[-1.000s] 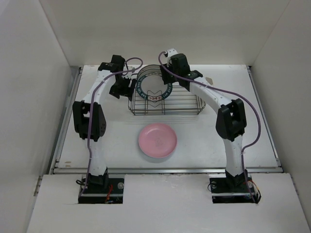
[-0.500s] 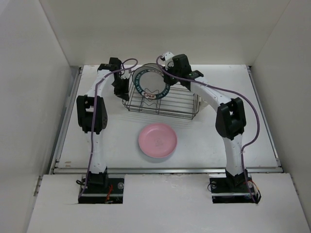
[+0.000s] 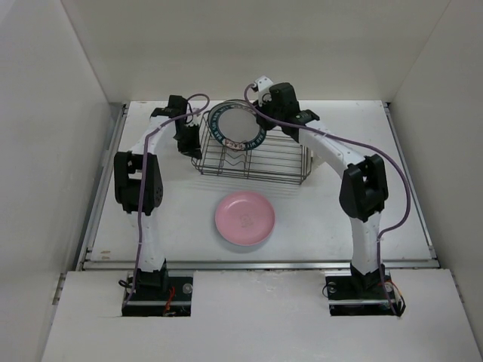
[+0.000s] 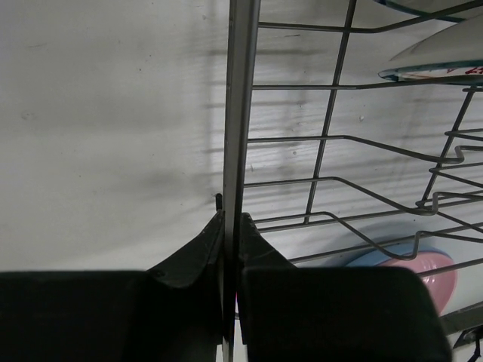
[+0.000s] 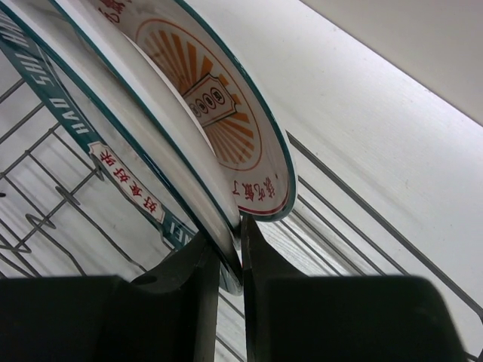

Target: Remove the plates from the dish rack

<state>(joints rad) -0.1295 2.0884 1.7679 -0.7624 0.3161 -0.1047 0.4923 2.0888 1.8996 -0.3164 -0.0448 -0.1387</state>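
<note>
Left end effector [image 4: 231,219] closed on an end rim wire of the dish rack [image 3: 264,162], which stands toward the far edge of the bench [image 3: 362,204]. Right end effector [image 5: 228,232] pinches the rim of the teal-lettered plate [image 3: 235,124], upright in the rack. Pink plate [image 3: 244,218] lies flat toward the near edge.

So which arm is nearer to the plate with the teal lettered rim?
Right. The right arm has its jaws shut on the rim of the teal-lettered plate. The left arm clamps the end wire of the dish rack, apart from that plate.
</note>
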